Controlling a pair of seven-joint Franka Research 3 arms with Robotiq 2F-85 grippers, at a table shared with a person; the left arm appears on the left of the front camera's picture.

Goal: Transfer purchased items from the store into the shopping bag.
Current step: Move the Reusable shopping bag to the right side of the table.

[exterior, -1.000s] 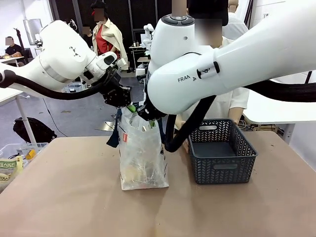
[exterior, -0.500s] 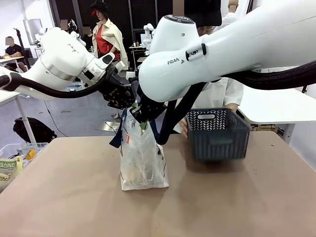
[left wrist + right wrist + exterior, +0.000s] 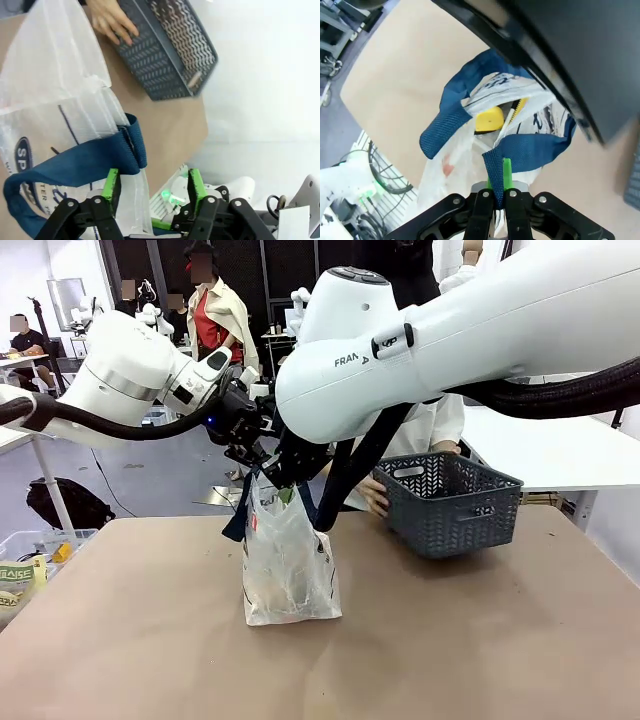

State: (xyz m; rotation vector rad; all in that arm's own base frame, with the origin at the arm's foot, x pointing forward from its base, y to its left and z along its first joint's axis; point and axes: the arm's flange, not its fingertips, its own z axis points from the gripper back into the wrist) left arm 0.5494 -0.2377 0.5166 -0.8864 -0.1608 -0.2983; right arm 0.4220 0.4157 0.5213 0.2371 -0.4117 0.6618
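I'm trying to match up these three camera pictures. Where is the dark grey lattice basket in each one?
Front view: the basket is right of centre, tilted and lifted off the table, a person's hand on its left side.
Left wrist view: the basket is at the top centre, the hand at its upper-left edge.
Right wrist view: I cannot make out the basket.
Shared landmark: the shopping bag, with its dark blue handles.

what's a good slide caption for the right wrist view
Right gripper pinching a blue strap handle of the shopping bag, a yellow item visible inside.
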